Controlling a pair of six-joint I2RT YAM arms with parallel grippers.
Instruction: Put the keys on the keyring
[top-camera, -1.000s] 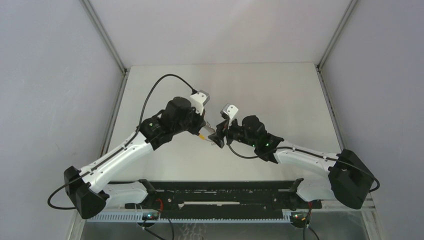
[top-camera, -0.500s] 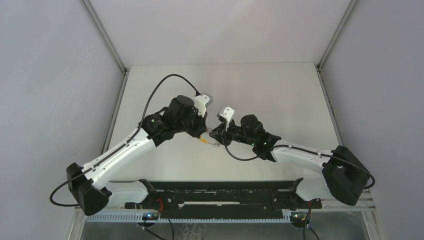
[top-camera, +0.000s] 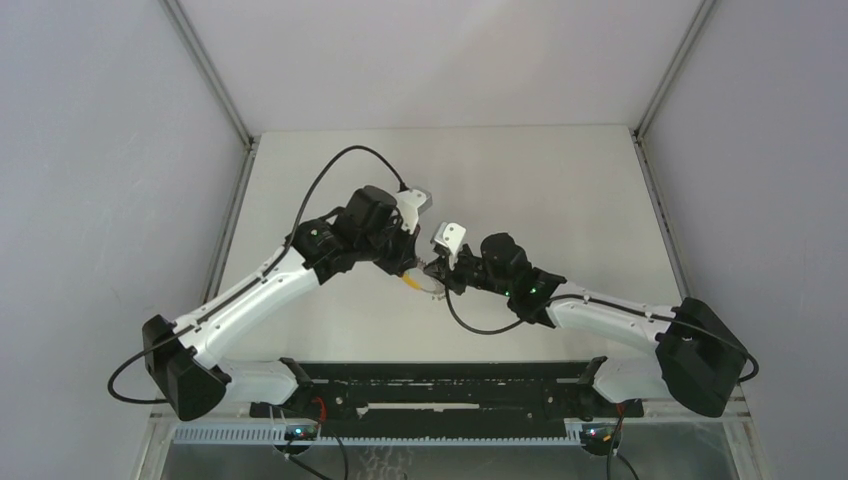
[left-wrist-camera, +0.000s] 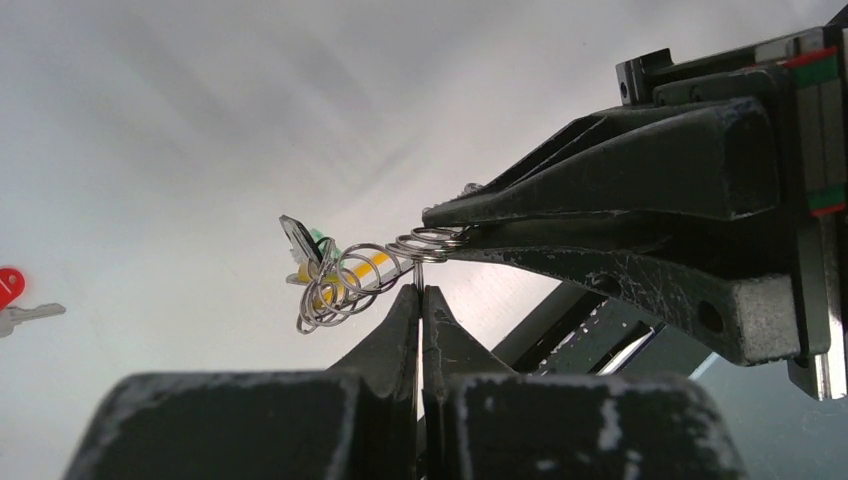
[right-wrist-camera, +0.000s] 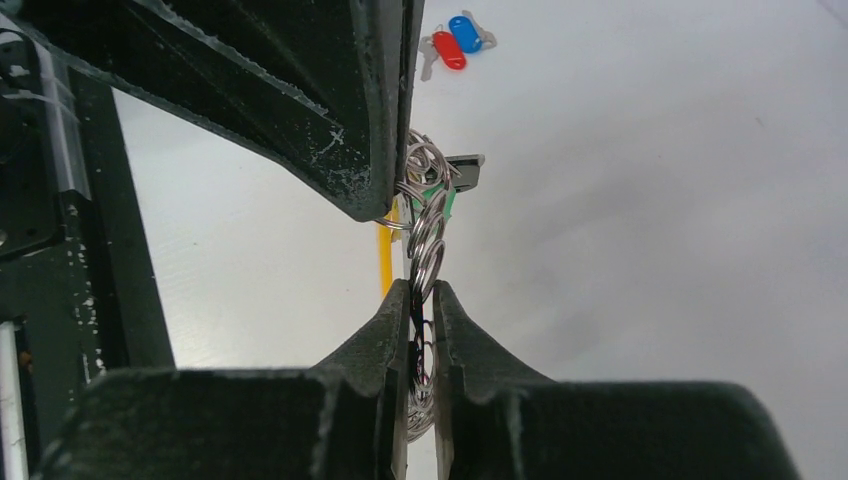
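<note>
The keyring (left-wrist-camera: 340, 290) is a cluster of thin silver rings with a yellow tab (left-wrist-camera: 352, 274), hanging above the table between both grippers. My left gripper (left-wrist-camera: 418, 292) is shut on one wire of it from above. My right gripper (right-wrist-camera: 420, 292) is shut on several rings of the keyring (right-wrist-camera: 428, 235), and in the left wrist view its fingers (left-wrist-camera: 640, 160) reach in from the right. The keys lie on the table beyond: a red-headed one (right-wrist-camera: 448, 50) and a blue-headed one (right-wrist-camera: 465, 33). From above, the two grippers (top-camera: 425, 272) meet tip to tip at mid-table.
The left gripper's fingers (right-wrist-camera: 330, 110) fill the upper left of the right wrist view. Grey walls enclose the white table (top-camera: 560, 190) on three sides. A black rail (top-camera: 440, 385) runs along the near edge between the arm bases.
My right gripper has closed onto the rings. The left arm has shifted a little right while keeping its grip on the keyring.
</note>
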